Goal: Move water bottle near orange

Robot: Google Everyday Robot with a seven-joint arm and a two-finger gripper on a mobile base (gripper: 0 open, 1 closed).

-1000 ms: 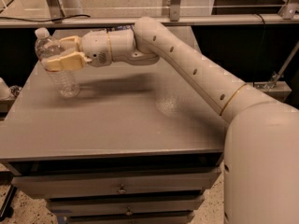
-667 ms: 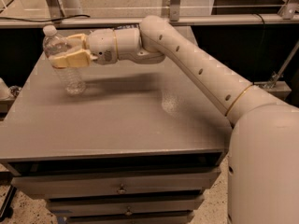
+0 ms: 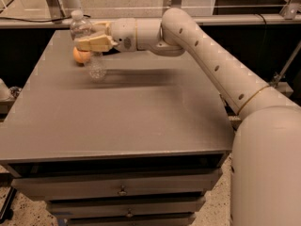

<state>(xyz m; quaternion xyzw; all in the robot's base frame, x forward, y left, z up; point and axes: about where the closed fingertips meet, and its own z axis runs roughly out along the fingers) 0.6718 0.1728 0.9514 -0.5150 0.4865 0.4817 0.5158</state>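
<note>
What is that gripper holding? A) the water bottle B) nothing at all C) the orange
A: the gripper, over the far left part of the table, is shut around the water bottle, with the orange loose just beside it.

1. 1 camera only, high at the front of the desk point(image 3: 141, 121), facing forward and down across its top.
2. It is near: the arm point(image 3: 221, 69) fills the right side, and the tool point(image 3: 91, 44), gripping the water bottle point(image 3: 81, 27), sits far left.
3. Drawers point(image 3: 122, 190) line the bottom edge.
</note>
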